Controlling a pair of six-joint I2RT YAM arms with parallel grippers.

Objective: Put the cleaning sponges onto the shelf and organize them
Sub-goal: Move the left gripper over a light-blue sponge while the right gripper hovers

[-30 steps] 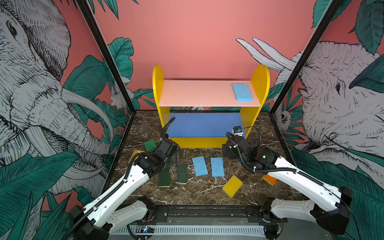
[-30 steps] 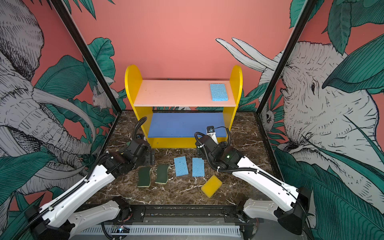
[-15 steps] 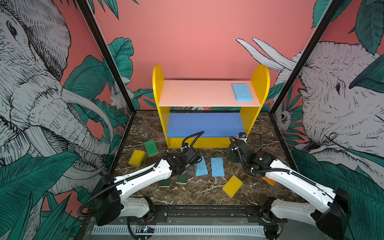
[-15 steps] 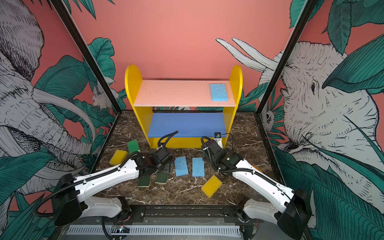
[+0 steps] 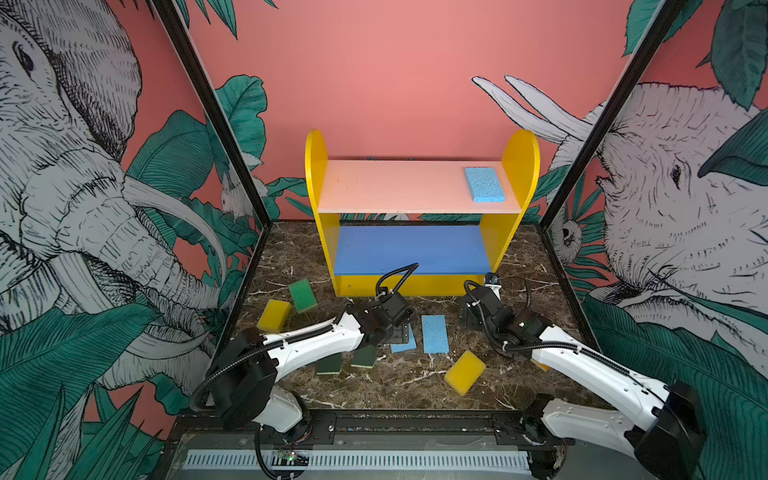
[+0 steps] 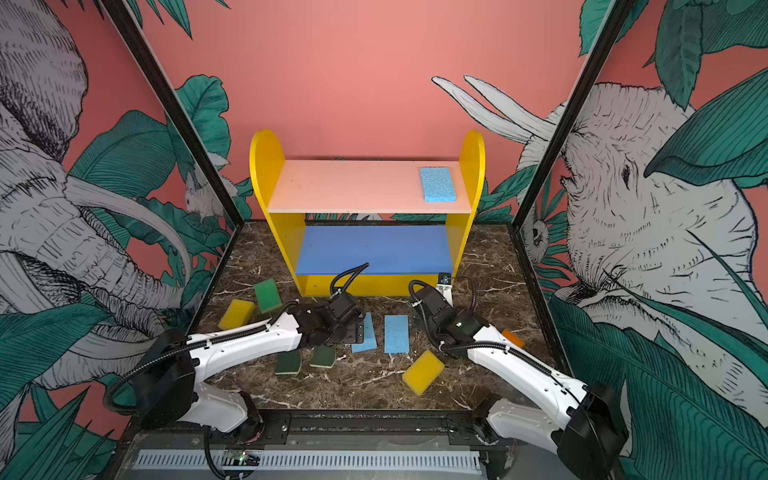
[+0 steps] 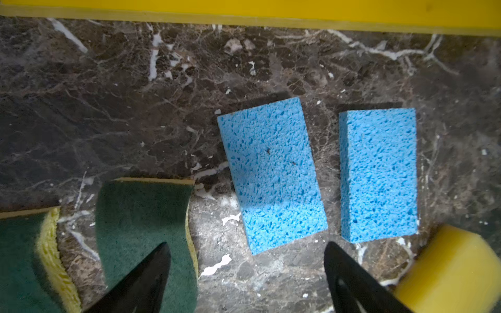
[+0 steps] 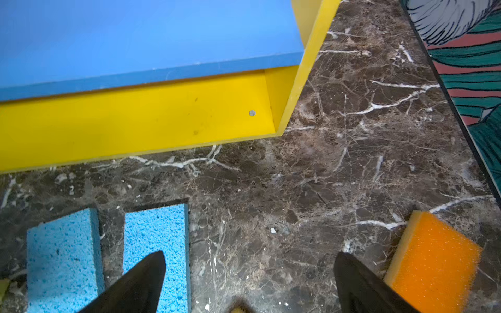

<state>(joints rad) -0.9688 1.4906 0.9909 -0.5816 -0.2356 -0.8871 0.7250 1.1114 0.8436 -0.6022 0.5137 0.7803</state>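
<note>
The shelf (image 5: pixel 510 232) stands at the back, with one light-blue sponge (image 5: pixel 484 185) on the right of its pink top board. Two more blue sponges (image 7: pixel 271 173) (image 7: pixel 378 173) lie side by side on the floor. My left gripper (image 7: pixel 245 250) hangs open over the near end of the left one (image 5: pixel 406 343), holding nothing. Two wavy dark-green sponges (image 5: pixel 329 365) (image 5: pixel 365 357) lie under the left arm. My right gripper (image 8: pixel 249 257) is open over bare floor between the right blue sponge (image 8: pixel 156 244) and an orange sponge (image 8: pixel 433 260).
A yellow sponge (image 5: pixel 465 372) lies near the front centre. Another yellow sponge (image 5: pixel 274 314) and a bright green sponge (image 5: pixel 303 295) sit at the left wall. The marble floor (image 5: pixel 528 266) is boxed in by printed walls. The shelf's blue board (image 5: pixel 411 249) is bare.
My left arm has swung from the left side to the centre, above the blue sponges, uncovering the yellow and green sponges at the left. The right gripper shifted slightly to the right.
</note>
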